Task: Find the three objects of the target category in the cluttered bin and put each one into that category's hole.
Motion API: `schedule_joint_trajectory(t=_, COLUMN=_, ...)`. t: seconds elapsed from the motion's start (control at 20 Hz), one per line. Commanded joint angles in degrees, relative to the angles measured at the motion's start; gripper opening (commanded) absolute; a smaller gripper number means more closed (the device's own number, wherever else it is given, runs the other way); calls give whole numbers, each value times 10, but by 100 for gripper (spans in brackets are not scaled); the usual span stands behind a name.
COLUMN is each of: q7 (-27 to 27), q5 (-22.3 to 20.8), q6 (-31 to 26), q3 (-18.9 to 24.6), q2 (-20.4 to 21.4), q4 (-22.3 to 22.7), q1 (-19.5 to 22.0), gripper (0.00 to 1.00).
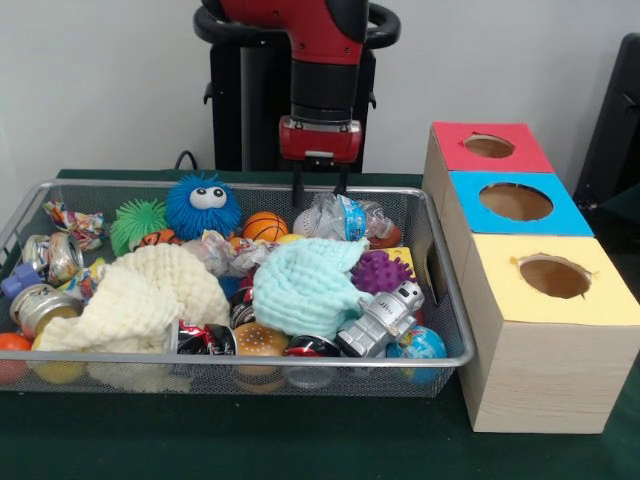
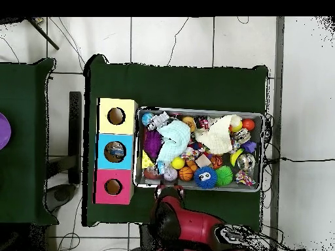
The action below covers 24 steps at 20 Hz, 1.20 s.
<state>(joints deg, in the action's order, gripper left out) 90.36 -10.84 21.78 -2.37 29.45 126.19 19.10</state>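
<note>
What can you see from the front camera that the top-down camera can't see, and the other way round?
Only the front view shows the tool with its two thin fingers apart above the basket's far edge. Only the overhead view shows something lying inside the blue box's hole and a second green table. Both show the wire basket, the mint cloth and the three coloured boxes.

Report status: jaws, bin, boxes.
Gripper open, empty, above the bin's far edge. Bin full: balls, cloths, cans, toy robot. Three boxes beside it; blue box's hole shows something inside.
</note>
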Motion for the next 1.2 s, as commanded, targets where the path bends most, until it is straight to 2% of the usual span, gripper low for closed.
schedule_joint_trajectory(t=0.05, q7=120, q5=1, q6=31, q3=36, q2=-23, q4=-28, q1=-18, gripper=100)
schedule_joint_trajectory(t=0.6, q7=123, q5=30, q6=-57, q3=62, q2=74, q4=-11, q1=-30, gripper=100)
schedule_joint_trajectory(t=1.0, q7=113, q5=37, q6=-106, q3=61, q2=113, q4=-16, q1=-38, gripper=100)
schedule_joint_trajectory(t=1.2, q7=125, q5=38, q6=-96, q3=62, q2=118, q4=-15, q1=-36, gripper=100)
